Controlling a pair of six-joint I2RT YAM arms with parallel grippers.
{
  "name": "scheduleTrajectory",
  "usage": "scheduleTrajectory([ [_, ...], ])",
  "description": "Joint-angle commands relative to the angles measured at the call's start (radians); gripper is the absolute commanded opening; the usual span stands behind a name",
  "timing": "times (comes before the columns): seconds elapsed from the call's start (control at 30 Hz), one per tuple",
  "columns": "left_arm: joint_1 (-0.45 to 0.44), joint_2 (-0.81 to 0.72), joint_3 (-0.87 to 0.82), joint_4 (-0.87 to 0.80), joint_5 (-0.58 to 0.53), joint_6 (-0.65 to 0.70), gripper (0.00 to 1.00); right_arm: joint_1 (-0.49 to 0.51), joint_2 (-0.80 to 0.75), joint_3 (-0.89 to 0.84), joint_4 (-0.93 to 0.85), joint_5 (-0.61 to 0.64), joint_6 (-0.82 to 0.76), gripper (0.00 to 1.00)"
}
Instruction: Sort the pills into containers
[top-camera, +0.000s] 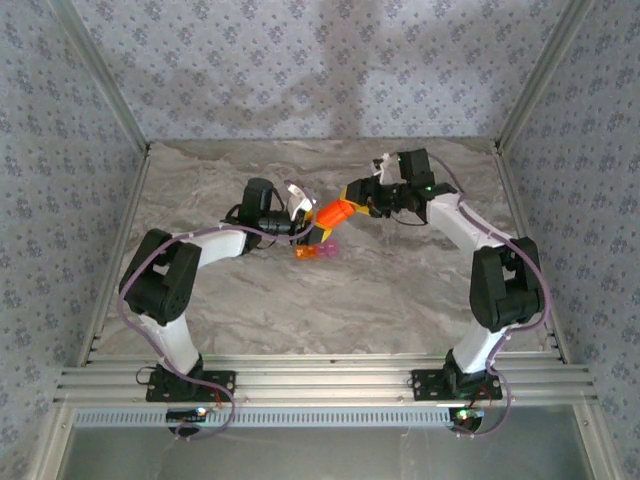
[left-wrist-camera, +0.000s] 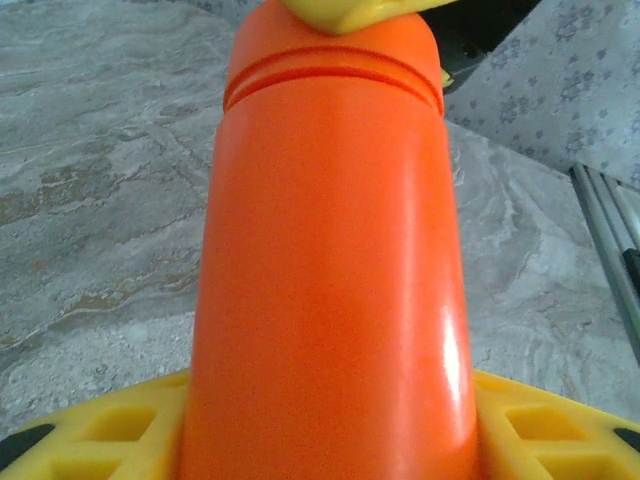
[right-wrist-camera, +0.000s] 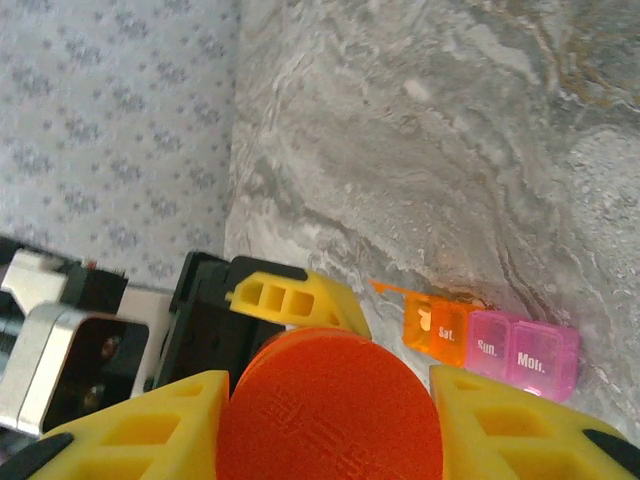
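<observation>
Held tilted above the counter (top-camera: 400, 290): an orange bottle (left-wrist-camera: 330, 280), body pinched in the left pincer (top-camera: 308, 224). Clamped on its round cap (right-wrist-camera: 330, 410) by the right pincer (top-camera: 360, 198), yellow fingers (right-wrist-camera: 500, 420) tight against both sides. Lying flat on the counter just below the bottle, near the left pincer's tip and touching neither pincer: the containers (right-wrist-camera: 490, 345), joined in a row. Orange one marked Sat., pink ones Sun. and Mon. Seen past the cap from the right wrist.
</observation>
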Motion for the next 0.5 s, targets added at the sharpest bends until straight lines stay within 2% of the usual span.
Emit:
scheduleTrajectory([
  [0.0,-0.016,-0.053,0.037,0.094,-0.041,0.024,0.00,0.050,-0.012,-0.054,0.042,0.041,0.142,0.40],
  [0.23,-0.017,-0.033,0.040,0.126,-0.030,-0.003,0.00,0.032,-0.035,-0.045,0.054,0.024,0.149,0.44],
  [0.3,-0.014,-0.027,0.039,0.144,-0.022,-0.020,0.00,0.004,-0.058,-0.042,0.052,0.015,0.136,0.51],
  [0.47,0.002,-0.008,0.035,0.201,0.020,-0.080,0.00,-0.068,-0.165,-0.048,0.023,0.013,0.070,0.77],
])
